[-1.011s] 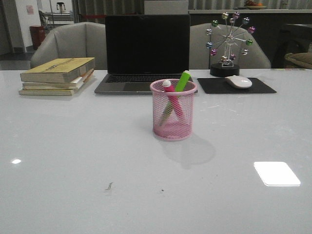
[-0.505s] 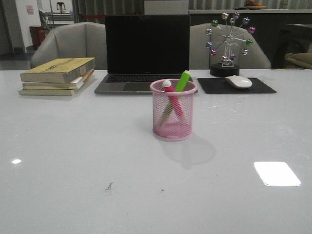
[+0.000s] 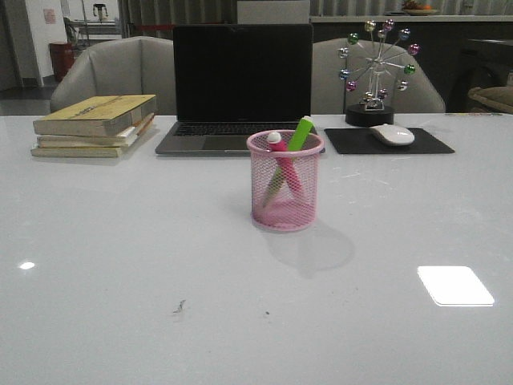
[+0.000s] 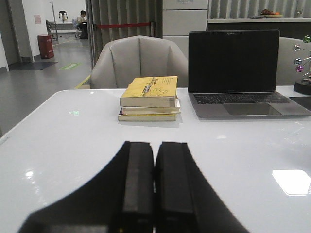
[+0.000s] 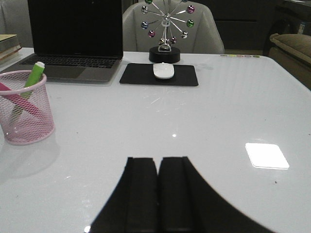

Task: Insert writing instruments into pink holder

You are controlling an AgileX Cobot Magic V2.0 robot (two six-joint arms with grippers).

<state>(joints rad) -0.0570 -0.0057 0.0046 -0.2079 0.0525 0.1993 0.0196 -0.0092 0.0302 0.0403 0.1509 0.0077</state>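
Both claws, left gripper (image 4: 154,194) and right gripper (image 5: 158,194), are closed empty; the light, rigid magenta-pink highlighter marker (image 3: 282,164) and lime green highlighter marker (image 3: 298,136) in the pink wire-mesh cylindrical holder (image 3: 284,191) seem best gripped mid-barrel.

Left gripper (image 4: 154,194) was closed, fingers pressed together, empty, held low and level. Right gripper (image 5: 158,196) matched: fingers together, empty. Neither arm appeared in the front view.

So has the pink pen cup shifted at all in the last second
No. The pink holder sits at the same spot in front of the laptop, and both markers lean inside it as before.
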